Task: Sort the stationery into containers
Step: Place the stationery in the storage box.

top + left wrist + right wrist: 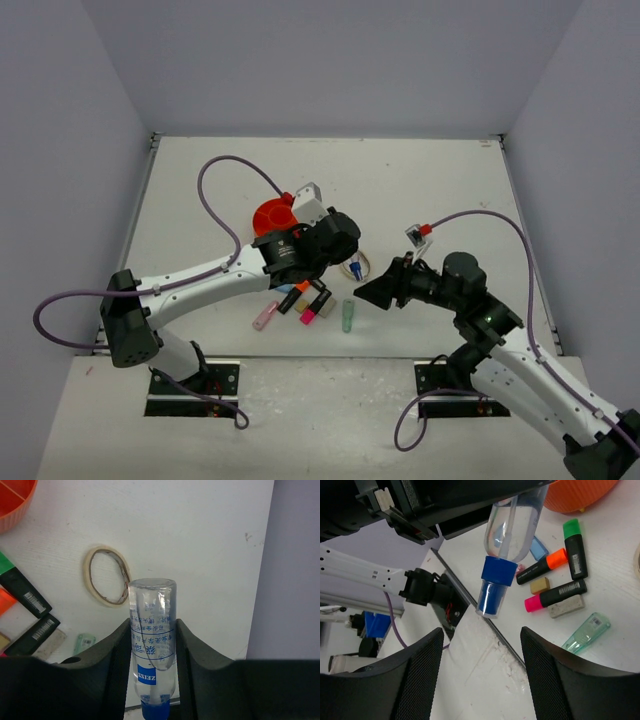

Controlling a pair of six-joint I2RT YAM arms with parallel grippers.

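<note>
As I read the left wrist feed, the entries run as follows.

1. Left fingers (112, 652): clamped on a clear bottle (152, 617), one finger on each side of its body. The printed label faces the camera and the blue cap points back toward the wrist. The bottle is held clear of the desk (210, 540).
2. Right fingers (420, 672): spread wide with nothing between them, hanging near the bottle's cap end and apart from it.
3. Tape ring (106, 576): beige, flat on the desk just past the bottle's base.
4. Green highlighter (575, 547), orange highlighter (542, 566) and pink highlighter (555, 594): black bodies, lying close together on the desk.
5. Tan block (540, 585): between the orange and pink highlighters.
6. Grey block (565, 606): just beside the pink highlighter.
7. Green capsule (586, 632): near the grey block, on the side away from the organiser.
8. Organiser (273, 215): orange, round, with divided compartments, on the desk beyond the highlighters and partly hidden by my left arm. I cannot tell what is in it.
</note>
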